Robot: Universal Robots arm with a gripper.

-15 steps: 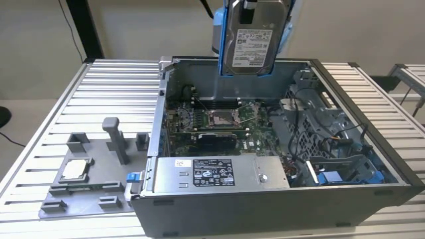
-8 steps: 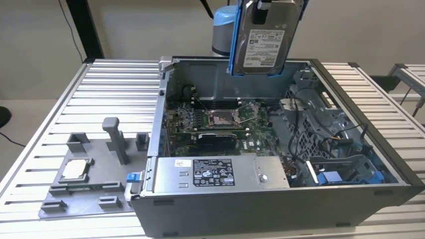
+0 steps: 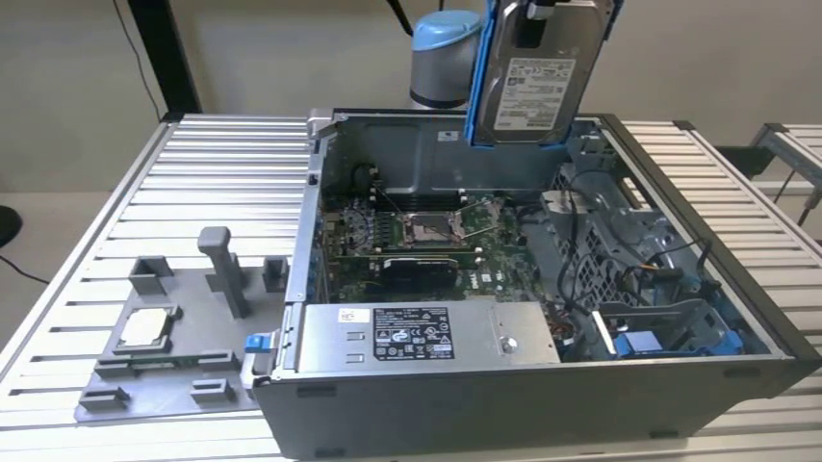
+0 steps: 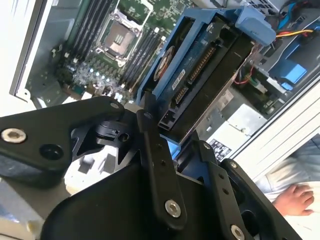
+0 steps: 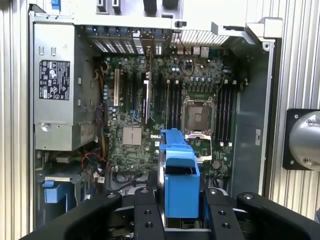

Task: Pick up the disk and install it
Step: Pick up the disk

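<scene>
The slatted metal tabletop (image 3: 192, 183) carries one open computer case (image 3: 514, 414), its interior facing up. Inside, one green motherboard (image 3: 424, 245) covers the floor, with one open processor socket (image 3: 426, 227) near its middle. One grey power supply (image 3: 411, 332) with a black label sits along the near wall. A drive cage (image 3: 668, 322) with blue fittings takes the corner at the exterior view's right, and black cables (image 3: 649, 260) drape over the metalwork just beside it. On the tabletop at the exterior view's left of the case lies one grey fixture plate (image 3: 167, 390) holding one square silver chip (image 3: 144, 328).

The one disk (image 3: 537, 82) hangs upright in the air above the case's far wall, well apart from the parts below, its white label facing the exterior view and its blue bracket (image 3: 478, 87) running along its edges. The jaws are clenched on it: in the first wrist view two black fingers (image 5: 145, 220) flank the bracket's blue end, one on each side. In the second wrist view the disk's connector edge sits right beside the jaws, facing the camera. One person's hand (image 4: 295, 197) rests beyond the case, well apart from the disk.
</scene>
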